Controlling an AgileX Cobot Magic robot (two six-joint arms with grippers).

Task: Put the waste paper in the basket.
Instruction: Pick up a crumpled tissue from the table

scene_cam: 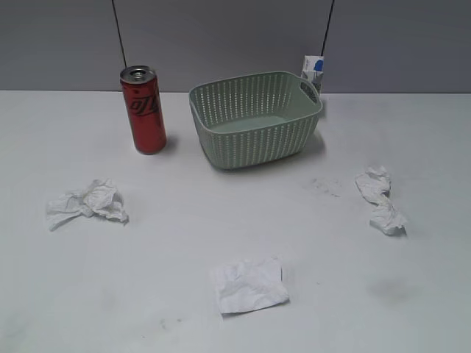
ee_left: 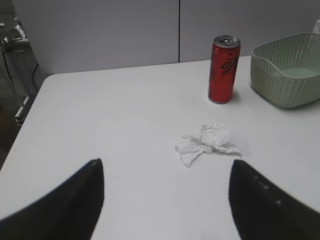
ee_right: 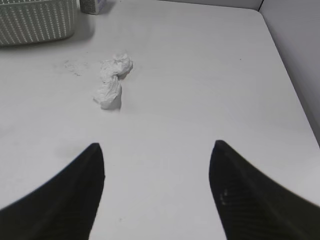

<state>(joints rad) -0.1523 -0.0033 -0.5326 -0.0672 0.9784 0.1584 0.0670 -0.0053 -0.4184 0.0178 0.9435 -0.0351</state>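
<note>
Three crumpled white paper wads (scene_cam: 88,202) lie around the sage basket (scene_cam: 255,121); both grippers' fingers (ee_left: 70,200) spread wide, empty

We see crumpled, thin white paper wads (scene_cam: 88,204), a matt perforated plastic basket (scene_cam: 255,120), a glossy metal can (scene_cam: 144,110), and a smooth, matt white table (scene_cam: 184,243).

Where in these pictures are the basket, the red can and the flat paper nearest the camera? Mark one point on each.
basket (scene_cam: 254,140), exterior view, on its perforated front wall.
red can (scene_cam: 146,114), exterior view, on the middle of its side.
flat paper (scene_cam: 249,284), exterior view, on its centre.
</note>
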